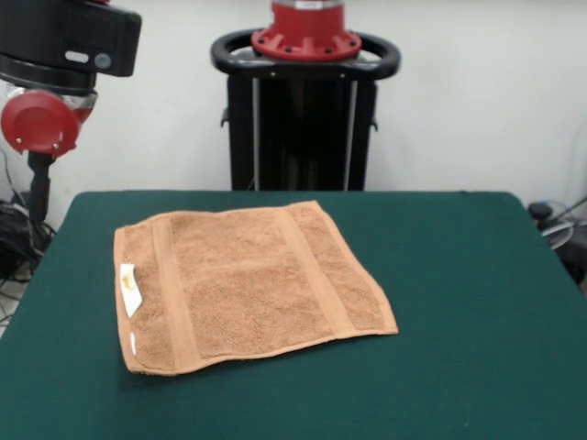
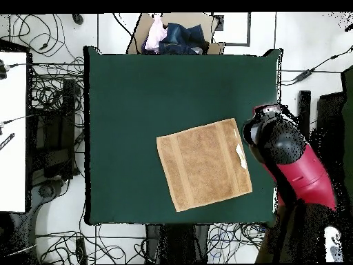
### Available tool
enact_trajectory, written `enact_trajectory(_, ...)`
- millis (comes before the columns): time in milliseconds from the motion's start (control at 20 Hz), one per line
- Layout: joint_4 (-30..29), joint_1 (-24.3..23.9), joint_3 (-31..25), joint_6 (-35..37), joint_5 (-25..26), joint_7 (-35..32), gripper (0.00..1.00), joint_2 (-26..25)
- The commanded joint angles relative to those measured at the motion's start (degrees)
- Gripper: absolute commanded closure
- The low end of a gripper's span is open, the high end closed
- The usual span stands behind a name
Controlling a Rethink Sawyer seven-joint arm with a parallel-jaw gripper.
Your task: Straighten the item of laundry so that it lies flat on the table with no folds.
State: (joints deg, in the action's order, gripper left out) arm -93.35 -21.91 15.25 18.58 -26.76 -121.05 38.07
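Across the table [image 1: 477,302] in the front view, the towel [image 1: 248,284] lies spread open and flat on the green top, slightly skewed to the table's edges, its white label [image 1: 130,289] at the picture-left edge. No folds show, so the job looks not yet started. The arm's red and black joint [image 1: 46,82] hangs at the upper left, off the cloth; the gripper's dark finger shows below it.

From overhead, the towel sits near the table's lower right, label edge toward the arm [image 2: 293,162] parked just beside it, clear of the cloth. Whether the jaws are open or closed, I cannot tell.
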Motion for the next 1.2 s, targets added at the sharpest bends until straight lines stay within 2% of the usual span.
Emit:
enact_trajectory(50, -12.6, -0.9, -10.2, -7.6, -2.7, -13.1, 1.0, 0.8)
enact_trajectory(400, -19.2, -3.2, -15.4, -15.8, -1.3, -15.7, 1.0, 2.8)
enact_trajectory(650, -20.3, -2.0, -16.3, -19.4, -2.5, -18.3, 1.0, 2.1)
enact_trajectory(850, -18.1, 4.3, -12.1, -14.3, -8.7, -20.1, 1.0, 2.9)
enact_trajectory(1050, -9.5, 11.7, -2.4, -2.2, -13.2, -23.5, 1.0, 1.9)
enact_trajectory(1100, -8.1, 12.2, -1.5, -0.3, -13.5, -24.2, 1.0, 1.9)
enact_trajectory(1200, -8.8, 9.9, -5.1, -0.1, -14.7, -23.1, 1.0, 4.0)
